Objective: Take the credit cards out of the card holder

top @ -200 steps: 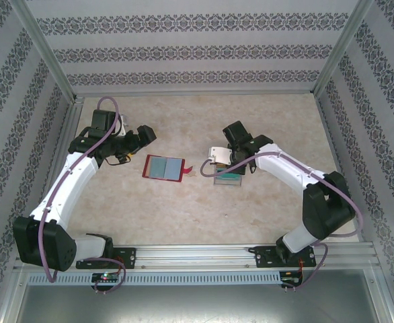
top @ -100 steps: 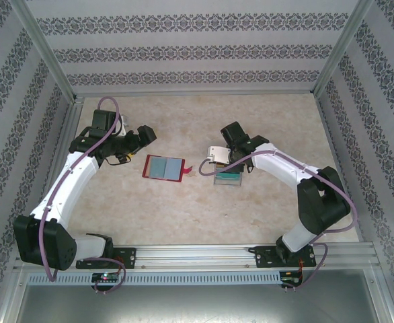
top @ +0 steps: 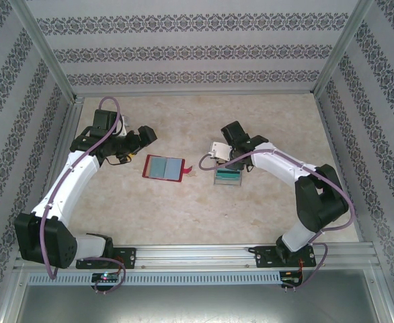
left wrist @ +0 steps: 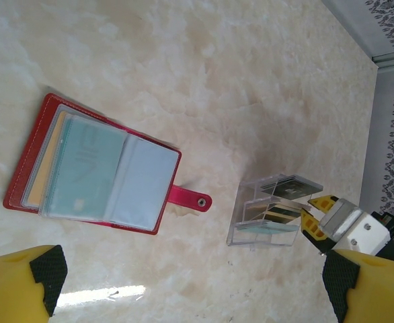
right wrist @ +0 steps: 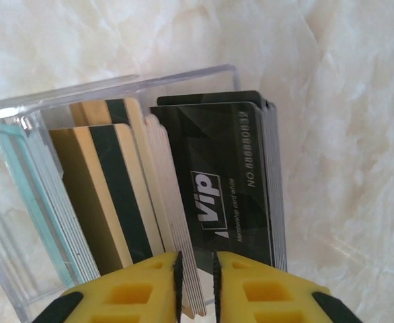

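Right claw [right wrist: 197,270] looser, no cards between yet

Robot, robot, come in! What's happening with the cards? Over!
Left gripper wide open, beside wallet. Right gripper at cards in clear stand, jaws narrow, nothing gripped. Wallet open, teal card inside. Nothing in the way.

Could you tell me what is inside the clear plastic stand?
The clear plastic stand holds upright black cards, gold striped cards and teal cards; the right gripper hides their near ends.
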Controlling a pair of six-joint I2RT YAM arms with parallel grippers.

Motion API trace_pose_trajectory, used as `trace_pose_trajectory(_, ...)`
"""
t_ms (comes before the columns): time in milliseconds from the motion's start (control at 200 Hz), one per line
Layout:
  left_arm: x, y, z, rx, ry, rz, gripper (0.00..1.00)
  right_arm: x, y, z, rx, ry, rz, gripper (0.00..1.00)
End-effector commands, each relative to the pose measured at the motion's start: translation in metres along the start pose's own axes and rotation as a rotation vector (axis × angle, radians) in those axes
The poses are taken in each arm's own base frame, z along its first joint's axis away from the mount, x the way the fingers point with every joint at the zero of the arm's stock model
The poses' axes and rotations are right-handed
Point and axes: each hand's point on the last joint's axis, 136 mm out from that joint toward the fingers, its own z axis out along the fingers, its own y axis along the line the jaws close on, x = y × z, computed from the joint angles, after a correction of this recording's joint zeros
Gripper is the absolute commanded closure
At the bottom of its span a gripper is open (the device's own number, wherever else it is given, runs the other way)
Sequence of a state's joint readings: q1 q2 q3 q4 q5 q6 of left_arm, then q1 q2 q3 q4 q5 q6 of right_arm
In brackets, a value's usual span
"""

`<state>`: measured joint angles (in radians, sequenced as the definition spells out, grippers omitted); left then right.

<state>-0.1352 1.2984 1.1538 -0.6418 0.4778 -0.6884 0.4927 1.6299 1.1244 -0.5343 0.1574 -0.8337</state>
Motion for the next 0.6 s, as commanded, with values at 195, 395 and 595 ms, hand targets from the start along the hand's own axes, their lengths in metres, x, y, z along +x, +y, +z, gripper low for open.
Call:
trace_pose_trajectory(195,-0.006,0.013,0.013,-0.006,0.026,0.020,0.01,-0.053,-0.035,-0.063,0.013,-0.237,0.479,0.64)
trace_pose_trajectory(395,-0.001,0.039,0.041,-0.046,0.092,-0.008,0.11,-0.108,-0.021,-0.090,-0.077,-0.407,0.797,0.67)
trace_pose_trajectory(595,0.008,0.060,0.076,-0.056,0.177,-0.061,0.25,-0.151,0.022,-0.060,-0.243,-0.345,1.055,0.69)
